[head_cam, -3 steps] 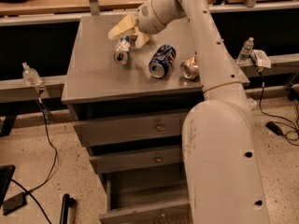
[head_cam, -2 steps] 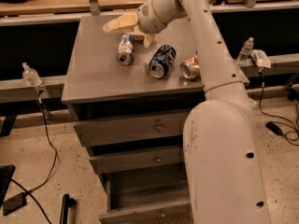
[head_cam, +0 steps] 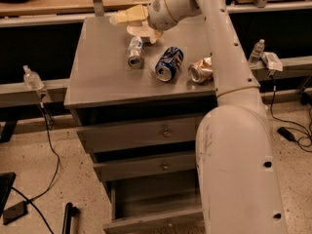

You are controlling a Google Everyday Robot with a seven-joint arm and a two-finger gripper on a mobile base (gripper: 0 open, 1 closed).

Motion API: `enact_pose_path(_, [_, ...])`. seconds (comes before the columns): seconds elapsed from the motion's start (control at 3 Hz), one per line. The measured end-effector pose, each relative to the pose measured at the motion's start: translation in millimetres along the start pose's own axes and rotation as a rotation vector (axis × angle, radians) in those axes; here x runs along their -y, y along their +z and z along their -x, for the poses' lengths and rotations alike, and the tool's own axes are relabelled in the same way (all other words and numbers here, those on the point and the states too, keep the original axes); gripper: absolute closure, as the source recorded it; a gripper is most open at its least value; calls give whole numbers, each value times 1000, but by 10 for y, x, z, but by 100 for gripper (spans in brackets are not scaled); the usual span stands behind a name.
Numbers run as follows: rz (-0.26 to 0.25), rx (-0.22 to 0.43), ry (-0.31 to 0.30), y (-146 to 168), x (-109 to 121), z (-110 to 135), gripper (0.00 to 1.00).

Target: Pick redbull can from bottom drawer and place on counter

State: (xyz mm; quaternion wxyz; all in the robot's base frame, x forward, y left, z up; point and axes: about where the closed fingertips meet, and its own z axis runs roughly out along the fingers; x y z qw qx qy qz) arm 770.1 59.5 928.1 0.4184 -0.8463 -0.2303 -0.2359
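The redbull can (head_cam: pixel 135 51), slim and silver with blue patches, lies on its side on the grey counter (head_cam: pixel 97 77), left of the other cans. My gripper (head_cam: pixel 127 24) hovers just behind and above the can, apart from it, open and empty. The bottom drawer (head_cam: pixel 153 206) is pulled out below the two knobbed drawers. What shows of its inside holds nothing, and my arm hides its right part.
A wider blue can (head_cam: pixel 169 63) and a crushed gold can (head_cam: pixel 201 70) lie on the counter to the right of the redbull can. My arm and base (head_cam: pixel 239 169) fill the right foreground. Wooden tabletops run behind. Cables and a small bottle (head_cam: pixel 32 78) are at the left.
My gripper has stayed open just behind and above the redbull can. The can stays lying on the counter.
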Motion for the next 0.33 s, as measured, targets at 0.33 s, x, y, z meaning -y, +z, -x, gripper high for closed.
enact_pose_path(0.33, [0, 0, 0, 0, 0, 0, 0])
